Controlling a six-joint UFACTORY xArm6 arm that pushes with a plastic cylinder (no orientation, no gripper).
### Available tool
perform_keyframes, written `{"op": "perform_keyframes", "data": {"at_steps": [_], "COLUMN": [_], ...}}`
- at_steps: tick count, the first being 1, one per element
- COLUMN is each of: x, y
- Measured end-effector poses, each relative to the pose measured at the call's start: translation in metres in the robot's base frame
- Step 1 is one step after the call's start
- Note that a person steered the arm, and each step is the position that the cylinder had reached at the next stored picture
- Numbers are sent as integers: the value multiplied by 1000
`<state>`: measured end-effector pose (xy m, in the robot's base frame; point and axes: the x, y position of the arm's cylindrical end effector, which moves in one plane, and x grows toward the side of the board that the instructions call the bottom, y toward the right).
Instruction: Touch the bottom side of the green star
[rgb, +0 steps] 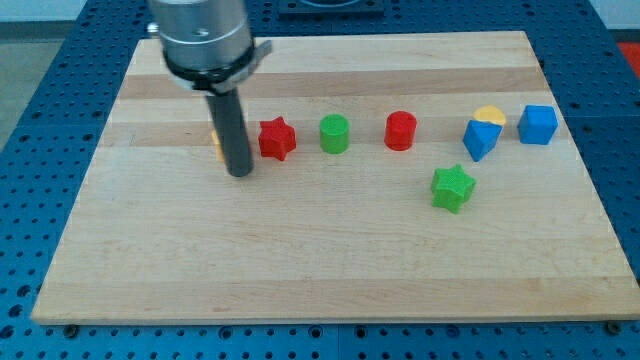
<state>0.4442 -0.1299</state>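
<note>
A pale wooden counter (330, 260) lies on a blue perforated base, its grain running across the view. Toward the view's left the arm comes down from the top edge, a grey cylinder narrowing to the dark rod, and my tip (240, 173) rests on the wood there. This arm carries no claw, so nothing spreads or pinches — only the rod touches the counter. Just behind the rod, on its left edge, a sliver of an orange block (216, 143) shows; its shape is hidden. Just beside the rod on the right sits the red star (277, 138), close to it, though contact cannot be judged. Further right, in the same row, stand the green cylinder (334, 133) and then the red cylinder (400, 130), each apart from its neighbour. The green star (452, 187) lies below that row, toward the view's right and well apart from my tip. Above it sits a blue block (480, 139) with a yellow block (489, 116) touching behind, and a blue cube (537, 124) at the far right.
</note>
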Motion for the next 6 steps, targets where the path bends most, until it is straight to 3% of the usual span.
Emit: {"op": "perform_keyframes", "data": {"at_steps": [2, 3, 5, 6], "x": [-18, 9, 76, 78], "y": [-28, -13, 114, 213]}}
